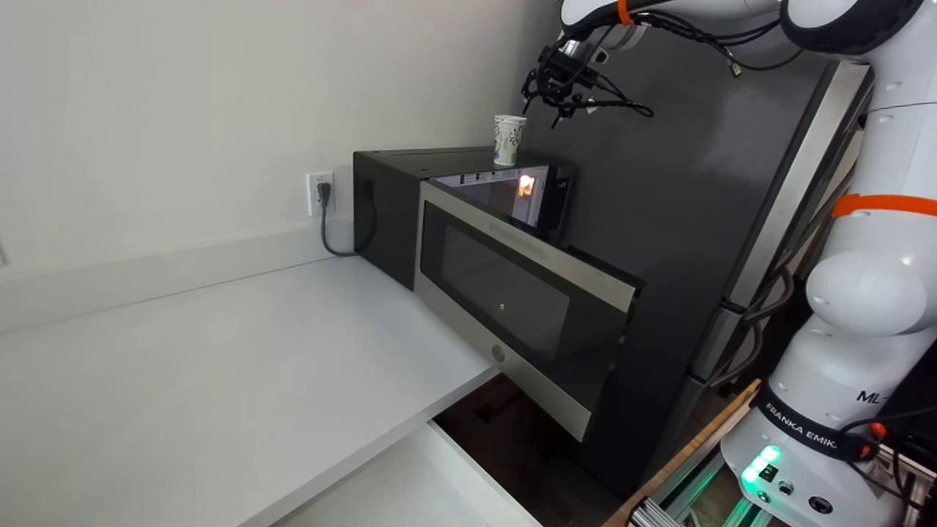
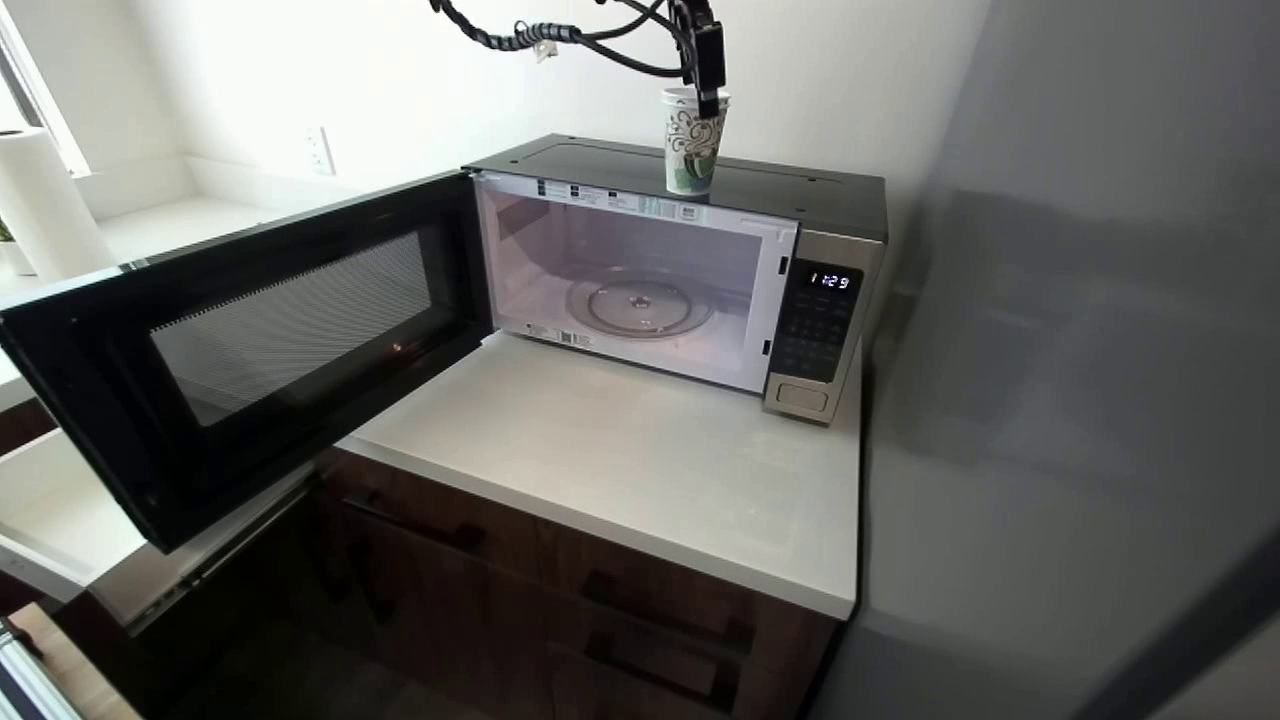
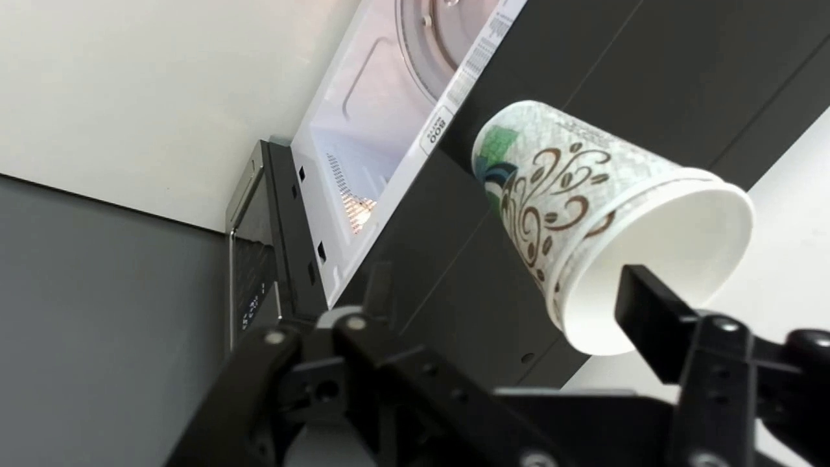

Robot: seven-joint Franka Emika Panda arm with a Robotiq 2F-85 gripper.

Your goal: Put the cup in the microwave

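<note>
The cup (image 1: 509, 140) is a white paper cup with brown swirls and a green patch. It stands upright, mouth up, on top of the microwave (image 1: 388, 212), near its front edge. It also shows in an exterior view (image 2: 690, 145) and the wrist view (image 3: 551, 168). The microwave (image 2: 590, 160) has its door swung wide open; the lit inside shows a glass turntable. My gripper (image 1: 540, 117) is open and empty, above and beside the cup. In the wrist view the gripper (image 3: 512, 305) has one fingertip in front of the cup's mouth; contact cannot be told.
The open door (image 2: 290, 330) juts out past the white counter (image 2: 640, 450). A tall dark grey fridge (image 1: 659, 183) stands close beside the microwave. A wall (image 1: 256, 88) is behind it. An open drawer (image 1: 410, 483) is below the counter. Cables (image 2: 560, 35) hang from the arm.
</note>
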